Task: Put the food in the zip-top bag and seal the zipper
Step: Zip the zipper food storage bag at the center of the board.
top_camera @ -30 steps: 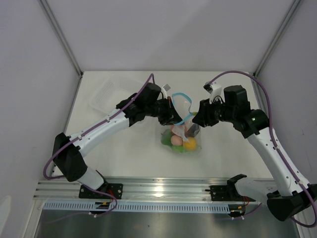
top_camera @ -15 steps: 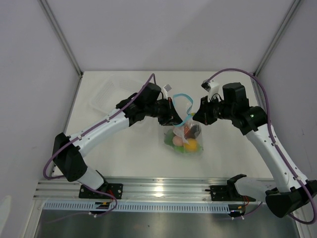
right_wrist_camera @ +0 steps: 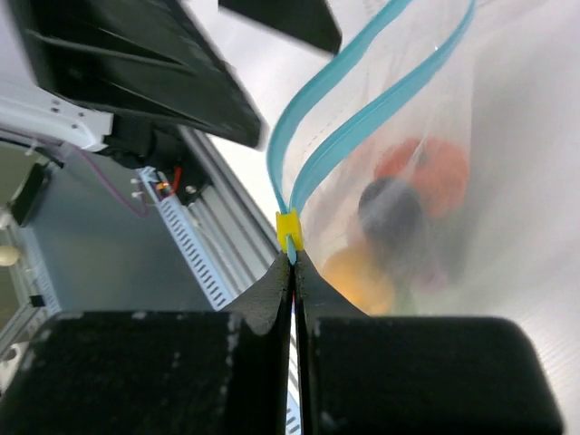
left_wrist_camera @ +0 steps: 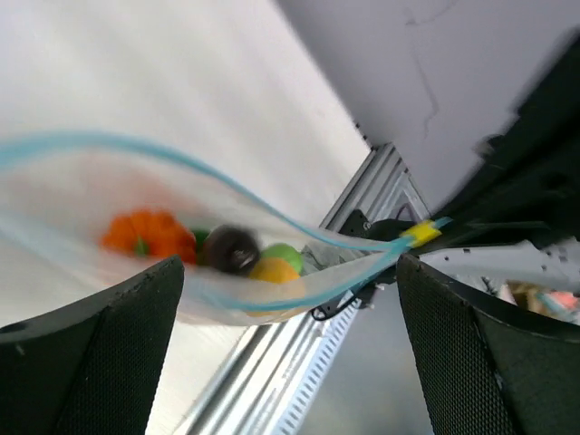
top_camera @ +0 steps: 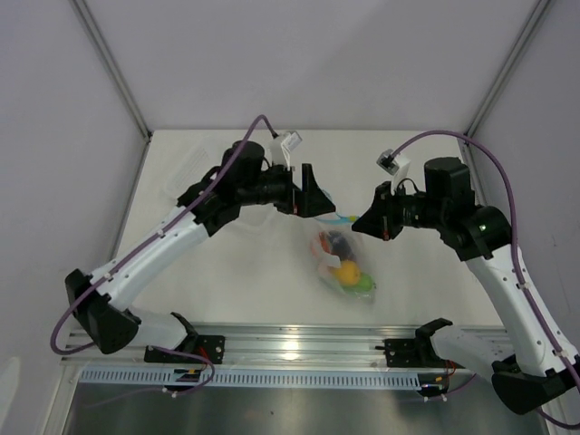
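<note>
Food: it sits inside the bag, bunched at the low end. You can make out the orange pumpkin piece, the dark eggplant, the yellow lemon and a green piece. The rest cannot be counted through the plastic.
Zip-top bag: it lies between the two grippers, its loaded end sagging toward the table under the food's weight. The top view does not settle whether that end rests on the table.
Zipper: unsealed. The two blue strips meet only at the yellow slider and fork apart from there, so the mouth gapes.
Right gripper: its fingers are pressed together on the bag corner just below the slider. This looks like the anchor that holds the mouth end up so nothing rolls out.
Left gripper: its fingers are spread wide with nothing clamped, and the open mouth runs across the gap between them. It seems lined up on the strip rather than gripping it.
Step, judged: loading looks done and sealing is what remains.
Next move, judged: you need the far end of the strip held taut before the slider can run.
Risk: the plastic is floppy, so a slack strip may buckle rather than zip.
Tray: clear and rigid, at the far left, well apart from the bag.
</note>
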Tool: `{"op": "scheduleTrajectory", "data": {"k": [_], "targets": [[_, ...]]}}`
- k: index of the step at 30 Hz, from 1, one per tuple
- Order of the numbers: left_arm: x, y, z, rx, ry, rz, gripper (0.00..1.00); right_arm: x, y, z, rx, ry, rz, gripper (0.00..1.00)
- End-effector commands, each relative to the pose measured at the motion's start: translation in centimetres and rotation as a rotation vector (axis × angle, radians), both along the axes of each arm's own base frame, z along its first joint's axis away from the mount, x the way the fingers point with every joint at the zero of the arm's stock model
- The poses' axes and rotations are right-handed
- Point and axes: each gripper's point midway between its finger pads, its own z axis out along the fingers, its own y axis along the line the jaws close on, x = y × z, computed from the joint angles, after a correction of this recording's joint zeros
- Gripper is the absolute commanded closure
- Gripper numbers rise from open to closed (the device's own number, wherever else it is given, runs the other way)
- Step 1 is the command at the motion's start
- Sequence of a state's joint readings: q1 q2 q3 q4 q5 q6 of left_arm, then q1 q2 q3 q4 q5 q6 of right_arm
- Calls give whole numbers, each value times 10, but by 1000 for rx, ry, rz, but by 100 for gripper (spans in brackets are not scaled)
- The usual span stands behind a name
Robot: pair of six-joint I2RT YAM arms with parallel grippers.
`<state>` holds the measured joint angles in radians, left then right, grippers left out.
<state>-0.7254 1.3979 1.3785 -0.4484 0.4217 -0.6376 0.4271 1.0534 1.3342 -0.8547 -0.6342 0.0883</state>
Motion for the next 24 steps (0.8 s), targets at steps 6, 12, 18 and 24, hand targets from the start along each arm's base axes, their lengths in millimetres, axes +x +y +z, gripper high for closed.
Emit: {"op": "scheduleTrajectory", "data": {"k": [6, 12, 18, 24], "targets": [[-48, -5, 120, -256, -706, -451, 1, -54, 1, 29, 90, 58, 138, 100], [-72, -29, 105, -298, -703, -750, 0, -61, 3, 31, 110, 91, 165, 100], [-87, -36, 83, -361, -594, -869, 1, -65, 8, 38, 148, 123, 189, 100], [-97, -35, 71, -401, -511, -940, 34, -67, 8, 33, 142, 163, 195, 100]]}}
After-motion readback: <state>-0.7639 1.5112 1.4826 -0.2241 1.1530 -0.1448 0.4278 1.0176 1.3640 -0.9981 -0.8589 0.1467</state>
